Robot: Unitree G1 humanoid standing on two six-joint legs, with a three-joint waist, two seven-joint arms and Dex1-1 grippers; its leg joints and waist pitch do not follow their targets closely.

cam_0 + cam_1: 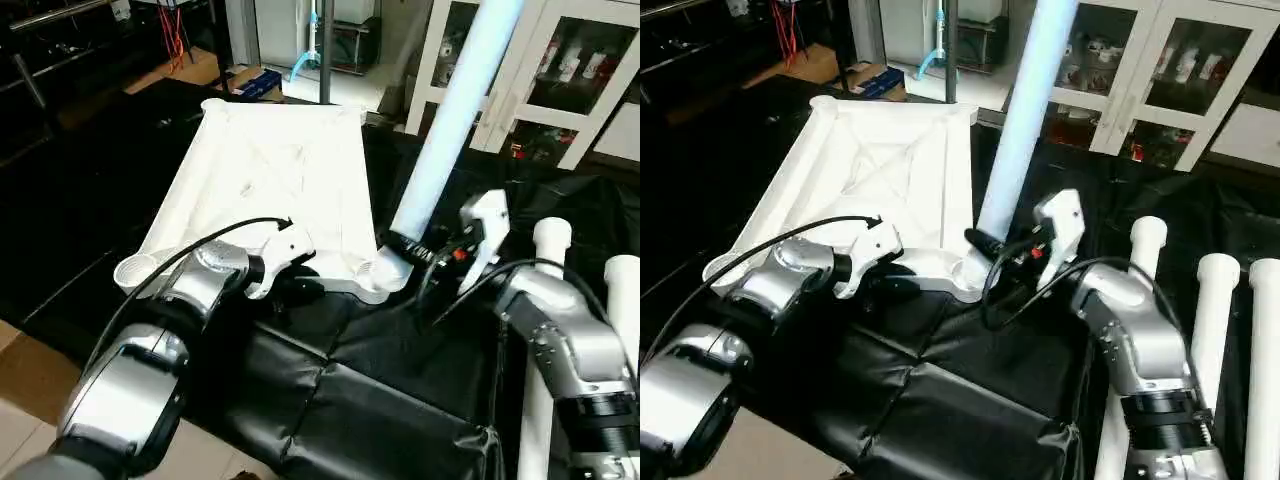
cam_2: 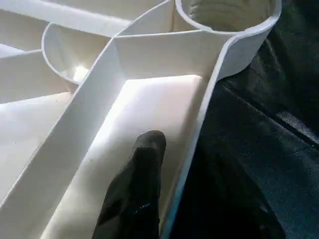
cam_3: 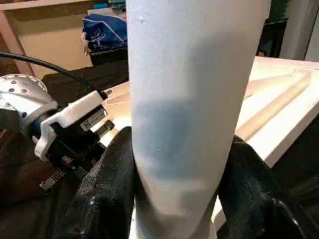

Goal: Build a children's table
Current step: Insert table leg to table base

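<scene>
The left gripper (image 1: 300,285) has its jaws clamped over the near rim of the tabletop (image 1: 270,170), which lies underside up on the black-covered worktop (image 1: 400,400). At its near right corner socket (image 1: 385,270), the right gripper (image 1: 405,245) squeezes an upright leg (image 1: 450,110) low down. Three more legs (image 1: 1215,300) wait at the right edge. The plastic looks light, stiff and smooth, so I think low grips are safest.

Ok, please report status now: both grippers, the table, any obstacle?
Right gripper shut on leg, standing in near corner socket. Left gripper clamps tabletop near rim. Spare legs lie clear.
</scene>
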